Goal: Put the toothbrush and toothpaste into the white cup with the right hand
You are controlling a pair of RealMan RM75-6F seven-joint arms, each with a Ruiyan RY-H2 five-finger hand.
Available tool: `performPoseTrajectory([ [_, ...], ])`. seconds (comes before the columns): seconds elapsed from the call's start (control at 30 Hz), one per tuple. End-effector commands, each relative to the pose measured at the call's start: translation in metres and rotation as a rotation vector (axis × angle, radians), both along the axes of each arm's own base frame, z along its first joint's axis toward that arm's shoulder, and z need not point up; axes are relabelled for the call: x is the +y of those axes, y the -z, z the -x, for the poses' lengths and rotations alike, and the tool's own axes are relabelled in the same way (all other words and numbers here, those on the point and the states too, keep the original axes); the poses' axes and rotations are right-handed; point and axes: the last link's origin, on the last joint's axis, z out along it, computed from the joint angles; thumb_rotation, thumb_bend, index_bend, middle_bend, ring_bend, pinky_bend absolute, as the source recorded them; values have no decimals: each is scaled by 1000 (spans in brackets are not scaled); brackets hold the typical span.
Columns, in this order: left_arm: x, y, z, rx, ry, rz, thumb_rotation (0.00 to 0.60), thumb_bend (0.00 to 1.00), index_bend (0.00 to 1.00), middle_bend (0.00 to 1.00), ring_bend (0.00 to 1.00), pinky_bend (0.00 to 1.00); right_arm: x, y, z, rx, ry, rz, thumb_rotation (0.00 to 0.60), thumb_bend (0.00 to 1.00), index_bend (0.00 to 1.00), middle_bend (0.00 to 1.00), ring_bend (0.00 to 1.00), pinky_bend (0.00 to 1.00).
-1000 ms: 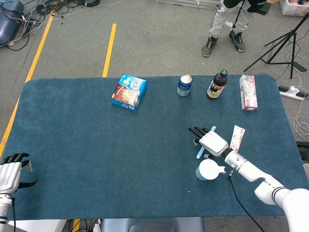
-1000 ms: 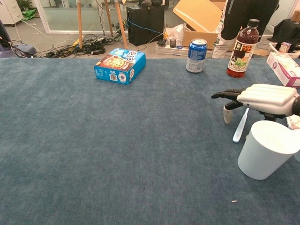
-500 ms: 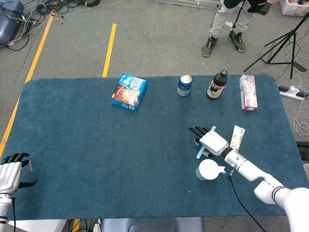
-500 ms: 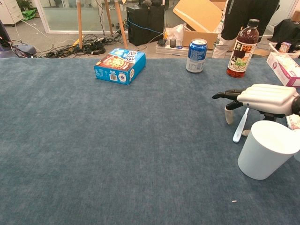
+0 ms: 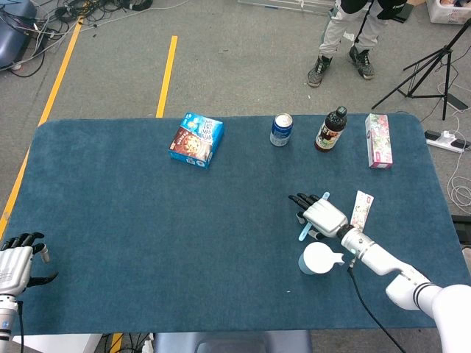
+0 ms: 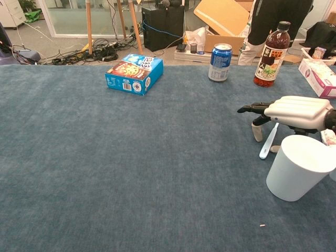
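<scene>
the right hand (image 5: 324, 215) hangs palm down over the light blue toothbrush (image 5: 305, 229), just behind the white cup (image 5: 318, 259). in the chest view its dark fingers (image 6: 252, 108) stretch out flat while the thumb curls down beside the brush handle (image 6: 268, 140); whether it actually pinches the brush i cannot tell. the brush slants with its lower end near the blue counter (image 5: 132, 213), close to the cup's rim (image 6: 307, 153). the toothpaste (image 5: 360, 209) lies flat on the counter just to the right of the hand, outside the cup. the left hand (image 5: 16, 262) sits at the near left corner of the counter, fingers apart and holding nothing. along the far edge stand a blue snack box (image 5: 196, 140), a can (image 5: 281, 129), a dark bottle (image 5: 331, 129) and a tissue box (image 5: 378, 140).
</scene>
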Motion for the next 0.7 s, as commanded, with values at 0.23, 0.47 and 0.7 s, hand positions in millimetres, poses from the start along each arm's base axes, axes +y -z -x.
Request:
performPoseTrajectory([
  [0.23, 0, 0, 0, -2, -1, 1, 600, 0, 586, 251, 188, 196, -1, 1, -1, 7, 0, -1, 600, 229, 518, 34, 0, 217],
  [0.47, 0, -1, 0, -5, -2, 0, 600, 0, 586, 251, 189, 196, -1, 2, -1, 18, 1, -4, 600, 229, 535, 36, 0, 217],
  [0.7, 0, -1, 1, -4, -3, 0, 600, 0, 586, 251, 189, 196, 0, 3, -1, 19, 0, -2, 600, 247, 586, 49, 0, 217],
])
